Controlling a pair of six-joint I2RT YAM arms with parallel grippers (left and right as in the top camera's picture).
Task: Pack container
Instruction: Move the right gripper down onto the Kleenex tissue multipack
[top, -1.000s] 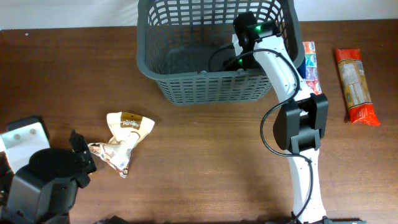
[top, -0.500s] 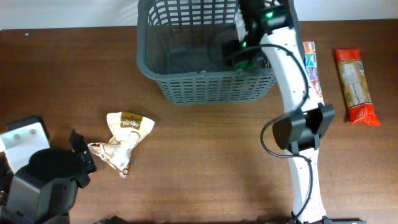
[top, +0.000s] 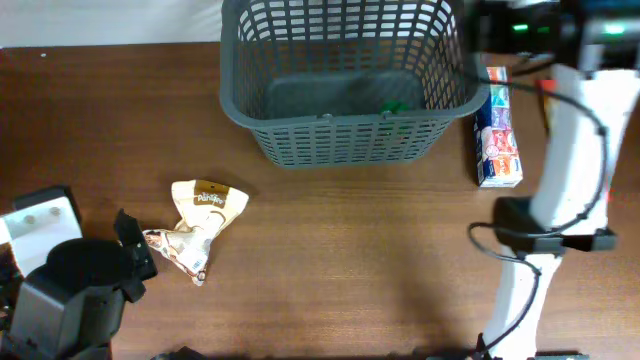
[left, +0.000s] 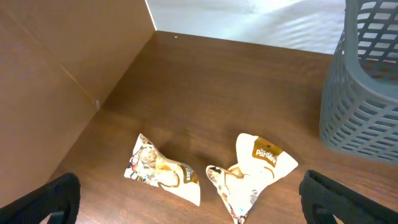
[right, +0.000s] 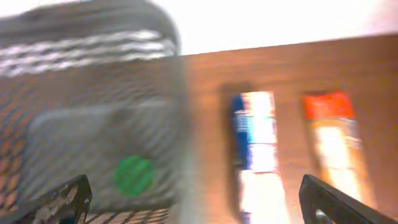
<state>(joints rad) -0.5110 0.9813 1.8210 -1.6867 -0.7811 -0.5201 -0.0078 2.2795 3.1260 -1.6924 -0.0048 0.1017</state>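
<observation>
Right hand (right: 196, 208) spread, empty, by basket (top: 345, 140) right wall; blue packet (top: 497, 135), orange packet (right: 333, 143) alongside.

Bright, even light from above, with faint soft shadows on the worktop (top: 330, 250). Overhead and left wrist views are sharp; the right wrist view is motion-blurred, the basket (right: 93, 124) smeared.

The basket (top: 330, 122) stood at the far middle of the counter (top: 330, 260). Well to its front left, a snack packet (top: 210, 205) lay close beside a second packet (top: 172, 248). Just right of the basket lay a carton (top: 497, 130), with a long packet (right: 333, 149) beyond it.
</observation>
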